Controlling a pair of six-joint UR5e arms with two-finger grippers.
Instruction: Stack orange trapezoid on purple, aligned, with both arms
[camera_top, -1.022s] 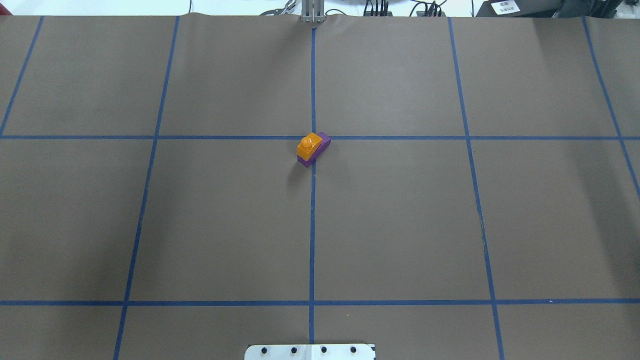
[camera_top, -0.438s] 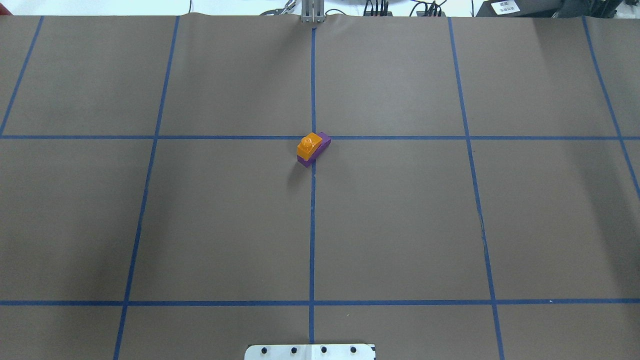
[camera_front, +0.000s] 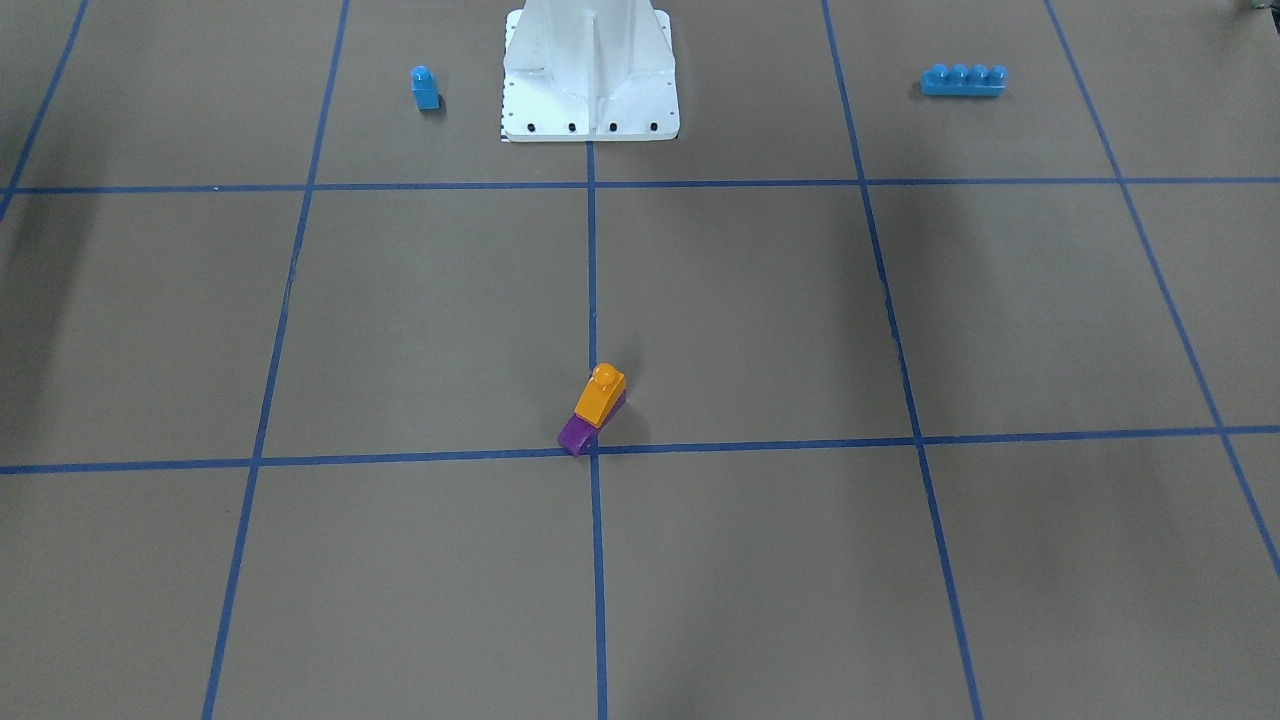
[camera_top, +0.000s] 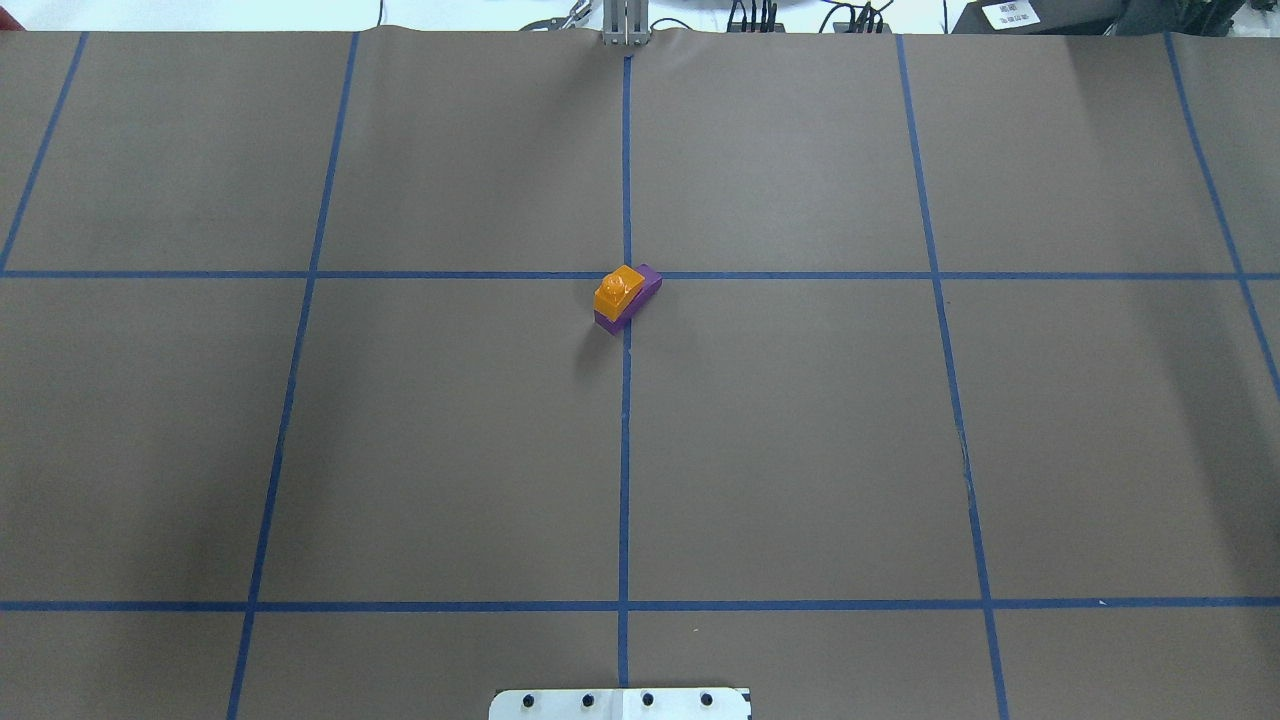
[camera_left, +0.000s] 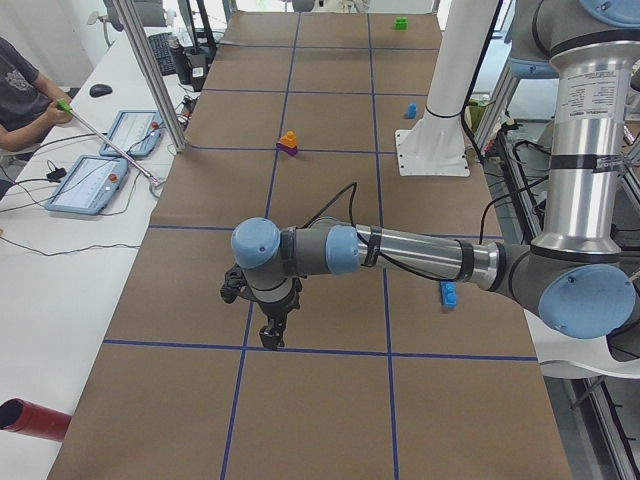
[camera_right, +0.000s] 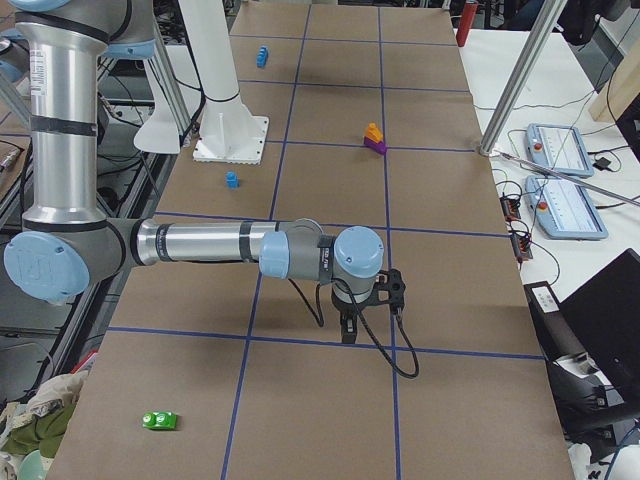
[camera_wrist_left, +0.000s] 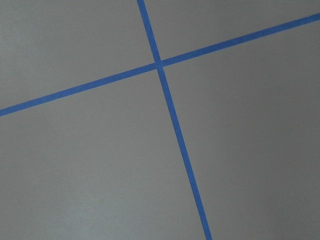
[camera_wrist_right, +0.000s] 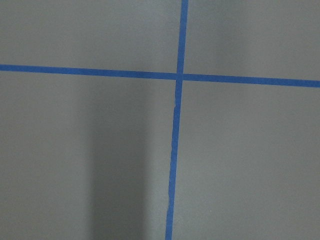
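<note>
The orange trapezoid (camera_top: 617, 290) sits on top of the purple brick (camera_top: 648, 283) near the table's centre, at the crossing of blue tape lines. The purple end sticks out from under the orange one (camera_front: 601, 393) in the front-facing view (camera_front: 574, 433). Both grippers are far from the stack. The left gripper (camera_left: 272, 335) hangs well above the table at the robot's left end. The right gripper (camera_right: 348, 330) hangs well above the table at the right end. Each shows only in a side view, and each is open. The wrist views show only bare brown paper and tape.
A small blue single-stud brick (camera_front: 425, 88) and a long blue brick (camera_front: 962, 80) lie either side of the white base mount (camera_front: 590, 70). A green brick (camera_right: 159, 420) lies at the table's right end. Tablets (camera_left: 95, 183) and an operator are beside the table.
</note>
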